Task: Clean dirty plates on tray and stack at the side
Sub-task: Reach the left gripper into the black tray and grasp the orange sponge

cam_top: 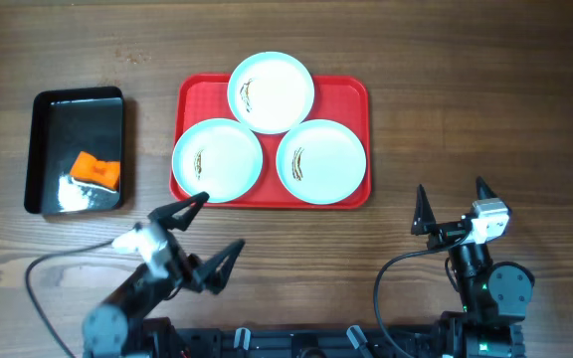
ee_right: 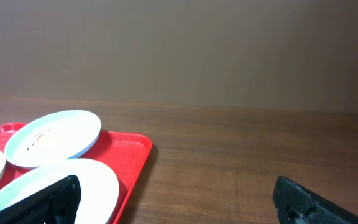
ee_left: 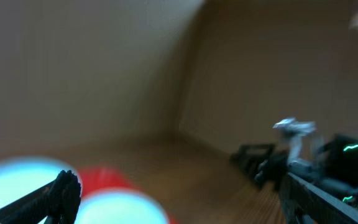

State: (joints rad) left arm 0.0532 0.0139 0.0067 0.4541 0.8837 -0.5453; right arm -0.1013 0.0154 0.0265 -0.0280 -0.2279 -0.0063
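**Start of task: both grippers empty, nothing cleaned**

Left gripper point(cam_top: 223, 221) hangs well above the table, jaws wide apart, holding nothing, its tips aimed up toward the tray point(cam_top: 352, 94). One fingertip is just short of the tray's near-left corner, not touching. Right gripper point(cam_top: 452, 189) is also spread wide and empty, parked above bare table point(cam_top: 485, 89) to the right of the tray and well apart from it.

Three plates lie on the red tray in a triangle: back plate point(cam_top: 272, 91), left plate point(cam_top: 217, 159), right plate point(cam_top: 321, 160). The back plate overhangs the far rim and the left plate reaches the left rim. Each shows a small brown-yellow smear near its centre. No stack at the side yet.

Step, as I judge it: opening reach, no wiping begun. A black tray point(cam_top: 38, 149) at far left holds an orange block point(cam_top: 95, 169), probably a sponge, lying on something pale and shiny. The next move likely calls for the left arm to swing left, drop into that tray and close on the block, then wipe the left plate.

Obstacles: the plates sit rim to rim, so fingers have little room between them. The black tray's wall limits the approach angle. Left wrist view is blurred, no detail there.
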